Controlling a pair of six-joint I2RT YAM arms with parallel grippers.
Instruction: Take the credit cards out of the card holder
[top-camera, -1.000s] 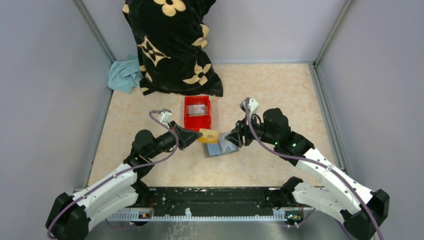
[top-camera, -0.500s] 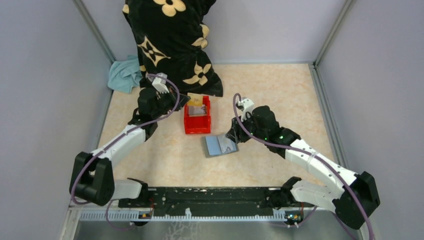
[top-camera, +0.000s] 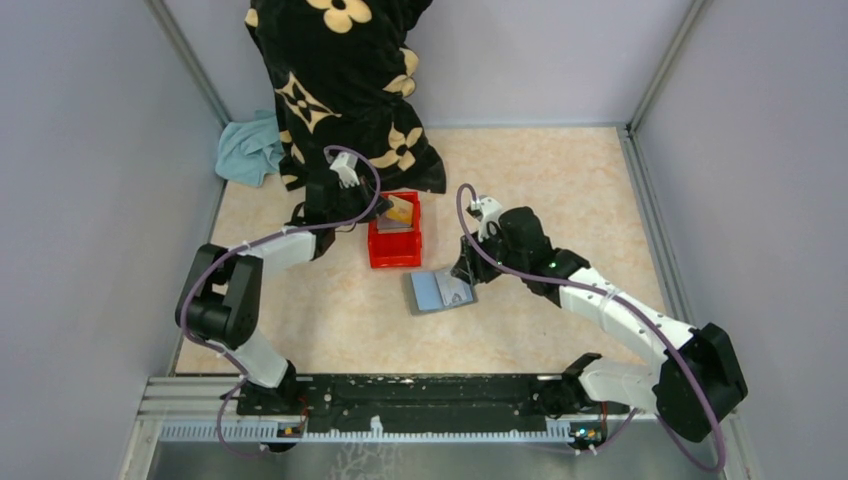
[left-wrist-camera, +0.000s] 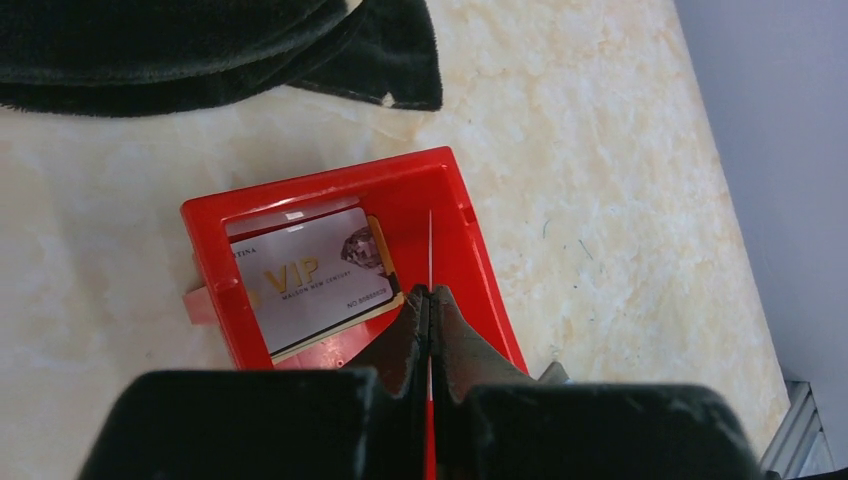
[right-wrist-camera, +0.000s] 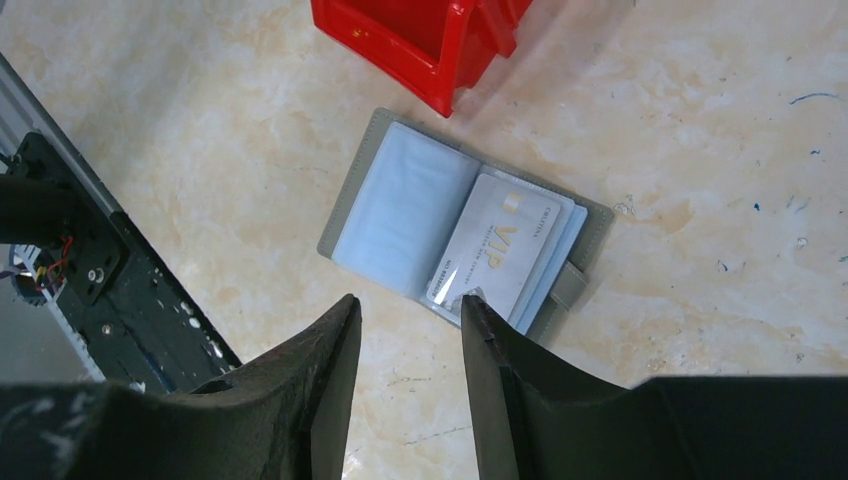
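The left jaws are pressed together on a thin tan-gold plastic card. They hold it edge-on over the 12 o'clock end of a small red rectangular plastic bin. The right jaws stand part-way apart with nothing between them, well above the 1 o'clock corner of a flat grey folding card holder.

Seen from overhead, the beige marbled tabletop carries a big black plush blanket with tan flower shapes, heaped at 12 o'clock against the back wall. A crumpled teal cloth lies just beside the blanket at 11 o'clock. The bin sits near the middle, its far end close to the blanket's hem. The card holder lies open and flat at 5 o'clock from the bin, near it but apart, with its blue-grey sleeves facing up. A silver-grey VIP card lies flat inside the bin. A second silver-grey VIP card sits in the holder's 3 o'clock half.
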